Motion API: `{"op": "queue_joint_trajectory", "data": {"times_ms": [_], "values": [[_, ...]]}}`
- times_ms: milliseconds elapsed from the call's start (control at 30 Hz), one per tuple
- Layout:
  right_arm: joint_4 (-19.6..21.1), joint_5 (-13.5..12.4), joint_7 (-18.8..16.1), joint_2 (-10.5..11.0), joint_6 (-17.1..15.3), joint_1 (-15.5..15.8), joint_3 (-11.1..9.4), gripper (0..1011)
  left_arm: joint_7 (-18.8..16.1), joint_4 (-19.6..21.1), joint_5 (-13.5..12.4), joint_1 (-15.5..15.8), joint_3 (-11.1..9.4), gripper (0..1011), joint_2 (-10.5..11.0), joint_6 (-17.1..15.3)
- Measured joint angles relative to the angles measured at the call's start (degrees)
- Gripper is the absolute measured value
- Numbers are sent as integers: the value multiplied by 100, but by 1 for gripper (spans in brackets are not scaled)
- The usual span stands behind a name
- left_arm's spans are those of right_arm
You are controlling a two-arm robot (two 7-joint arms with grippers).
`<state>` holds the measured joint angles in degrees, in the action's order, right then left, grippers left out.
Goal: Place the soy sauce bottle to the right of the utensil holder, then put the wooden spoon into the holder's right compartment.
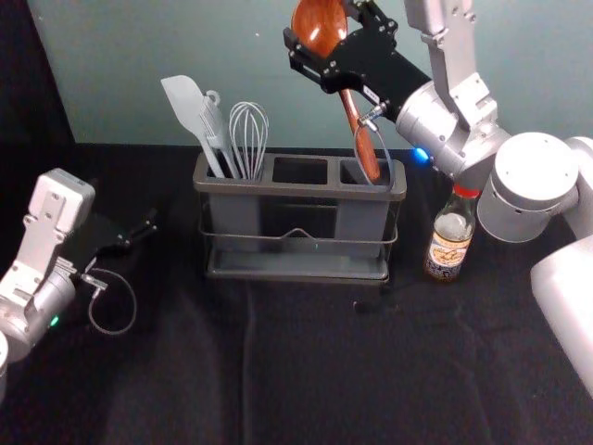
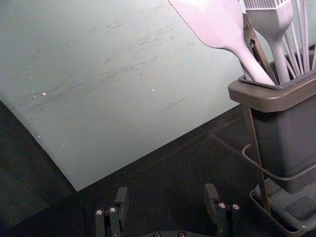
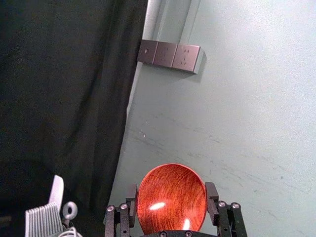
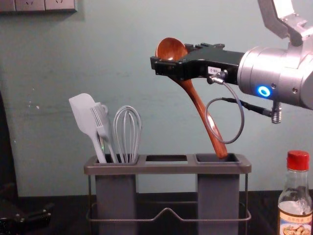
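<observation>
Gripping wooden spoon [image 1: 365, 144] by its bowl, upper centre: right gripper [image 1: 321, 30]; idle, far left, jaws wide: left gripper [image 1: 143, 234].

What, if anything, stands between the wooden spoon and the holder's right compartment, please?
Nothing visible: the right hand holds the wooden spoon with its handle's end at the opening of the right compartment. The soy sauce bottle stands to the right and the left hand is to the left, both clear.
</observation>
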<state>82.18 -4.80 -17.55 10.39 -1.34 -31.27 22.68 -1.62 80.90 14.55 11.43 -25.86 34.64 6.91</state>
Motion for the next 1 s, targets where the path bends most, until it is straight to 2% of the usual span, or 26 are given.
{"op": "queue_joint_trajectory", "data": {"times_ms": [300,633,1000], "values": [[-399,58,-15,-90,162,-113,11,839,0,0,0,0,0,1005,0,0],[-473,81,-43,-98,202,-88,6,838,0,0,0,0,0,1005,0,0],[48,69,-22,20,-120,263,-48,838,0,0,0,0,0,1005,0,0]]}}
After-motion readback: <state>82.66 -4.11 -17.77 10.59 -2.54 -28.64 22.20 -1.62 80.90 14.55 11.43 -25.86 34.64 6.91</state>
